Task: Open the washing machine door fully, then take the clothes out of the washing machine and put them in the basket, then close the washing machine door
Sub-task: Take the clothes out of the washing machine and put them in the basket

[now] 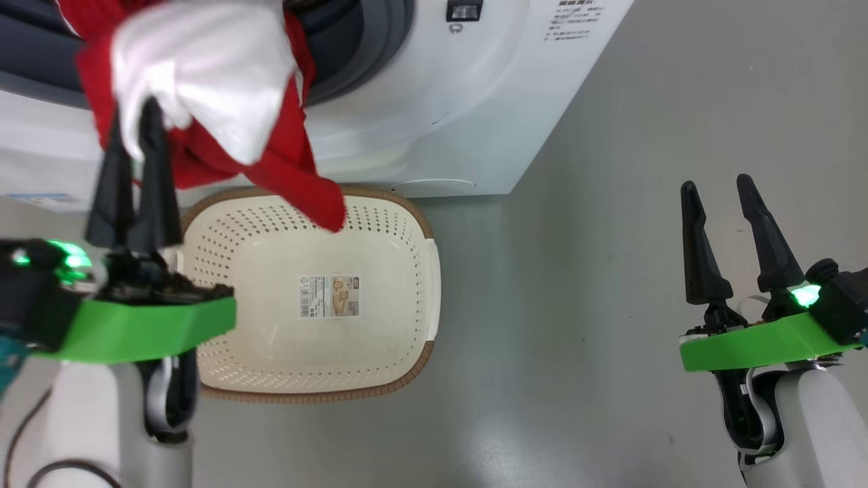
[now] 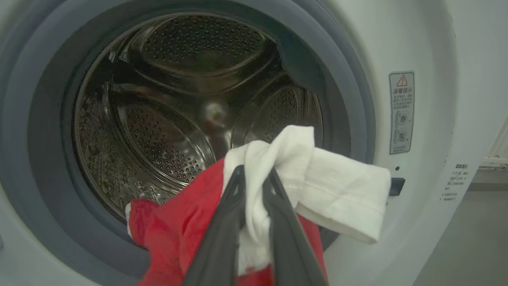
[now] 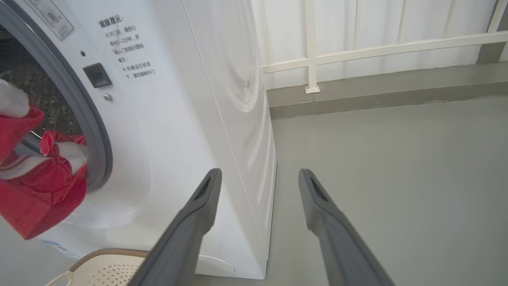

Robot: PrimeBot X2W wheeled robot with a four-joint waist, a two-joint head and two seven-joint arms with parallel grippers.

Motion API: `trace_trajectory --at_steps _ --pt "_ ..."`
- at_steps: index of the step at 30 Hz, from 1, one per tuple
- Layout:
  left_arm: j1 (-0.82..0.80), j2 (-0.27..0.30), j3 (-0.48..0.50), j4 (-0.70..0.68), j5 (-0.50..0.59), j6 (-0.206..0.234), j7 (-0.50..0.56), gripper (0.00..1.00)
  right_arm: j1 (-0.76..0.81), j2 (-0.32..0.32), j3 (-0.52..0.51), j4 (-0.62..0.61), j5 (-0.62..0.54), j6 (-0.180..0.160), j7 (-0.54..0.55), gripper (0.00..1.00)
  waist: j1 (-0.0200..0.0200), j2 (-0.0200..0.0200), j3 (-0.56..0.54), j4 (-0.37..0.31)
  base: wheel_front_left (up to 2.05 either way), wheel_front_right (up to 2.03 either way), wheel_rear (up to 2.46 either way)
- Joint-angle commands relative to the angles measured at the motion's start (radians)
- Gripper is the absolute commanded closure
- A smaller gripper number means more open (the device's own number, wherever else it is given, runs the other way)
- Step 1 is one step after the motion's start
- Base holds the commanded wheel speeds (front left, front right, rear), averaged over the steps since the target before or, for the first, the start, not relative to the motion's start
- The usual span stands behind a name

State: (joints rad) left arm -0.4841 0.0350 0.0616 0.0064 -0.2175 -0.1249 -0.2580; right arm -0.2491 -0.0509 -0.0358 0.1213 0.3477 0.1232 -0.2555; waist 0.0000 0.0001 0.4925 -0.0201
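Left gripper [image 1: 133, 112] [image 2: 254, 172] has its two dark fingers pressed nearly together, pinching a bunch of the clothes [image 1: 203, 81] [image 2: 341, 198], red fabric folded with white. Its pale forearm rises from the lower left of the head view, and the fingers point toward the washing machine [image 1: 441, 102] [image 2: 428, 119]. The bundle hangs just in front of the machine's round opening. One red tail droops over the far rim of the basket [image 1: 413, 217], which sits on the floor against the foot of the machine. Behind the cloth, the steel drum [image 2: 178, 119] looks bare as far as can be seen. Right gripper [image 1: 717, 184] [image 3: 260, 174] is spread wide and holds nothing. It is held level over the grey floor [image 1: 610, 305], off to the right of the machine's corner and well apart from the basket.
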Motion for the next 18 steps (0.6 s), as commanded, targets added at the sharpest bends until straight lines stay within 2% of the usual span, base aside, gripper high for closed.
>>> trace_trajectory --at_steps 1,18 --pt "0.028 0.02 0.016 0.004 -0.011 -0.006 -0.004 1.0 -0.007 0.001 0.024 -0.026 -0.001 0.008 -0.006 0.0 0.0 -0.0001 0.005 -0.003 0.0 0.0 0.0" --pt "0.01 0.044 -0.05 0.38 -0.075 -0.006 -0.004 1.0 -0.033 0.001 0.022 -0.033 0.016 0.008 -0.006 0.0 0.0 -0.0001 0.062 -0.018 0.0 0.0 0.0"
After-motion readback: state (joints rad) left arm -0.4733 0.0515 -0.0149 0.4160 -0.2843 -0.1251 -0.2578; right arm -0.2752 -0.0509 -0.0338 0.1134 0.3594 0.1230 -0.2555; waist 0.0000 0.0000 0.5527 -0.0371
